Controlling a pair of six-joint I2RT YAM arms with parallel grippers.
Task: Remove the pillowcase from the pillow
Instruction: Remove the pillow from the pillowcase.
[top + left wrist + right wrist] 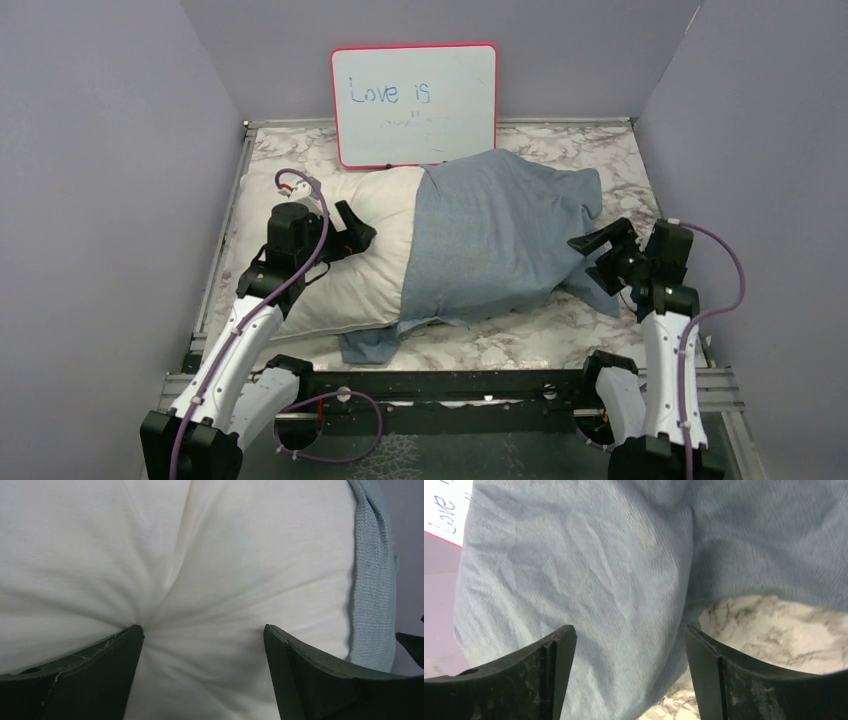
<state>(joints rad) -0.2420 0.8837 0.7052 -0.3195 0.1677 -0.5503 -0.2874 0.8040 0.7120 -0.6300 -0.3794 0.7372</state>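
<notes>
Pillow (335, 275) lies across the marble table (560, 345), left half bare white, right half inside the blue-grey pillowcase (490, 240). Loose hem of the case trails onto the table at the near edge. Left gripper (357, 232) is on the bare end, jaws spread wide, tips against the white fabric, nothing pinched. Right gripper (597, 262) is at the case's right end, jaws apart, cloth just ahead of the fingers, not gripped. Red-framed whiteboard (415, 105) leans on the back wall behind the pillow
</notes>
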